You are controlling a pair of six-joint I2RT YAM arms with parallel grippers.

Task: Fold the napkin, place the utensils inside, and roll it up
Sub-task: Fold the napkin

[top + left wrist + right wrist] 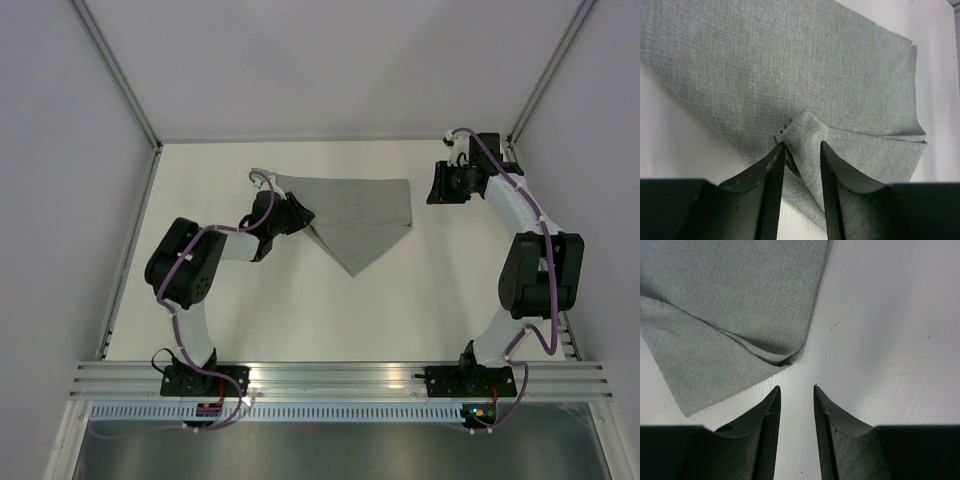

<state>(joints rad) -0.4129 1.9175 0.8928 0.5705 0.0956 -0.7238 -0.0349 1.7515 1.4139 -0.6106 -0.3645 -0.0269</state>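
Napkin [790,60] corner bunches between spread left tool [801,145], utensil ends peeking out from beneath; right tool [796,386] spread.

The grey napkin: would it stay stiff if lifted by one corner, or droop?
Probably droop: the napkin puckers into soft ridges at the left end effector. Its folded layers lie limp and flat, so it seems light. The matte weave likely grips rather than slips.

Legible markings: none. No lettering, label, brand mark, number or sign is showing clearly enough to be read in the overhead view or in either wrist view.
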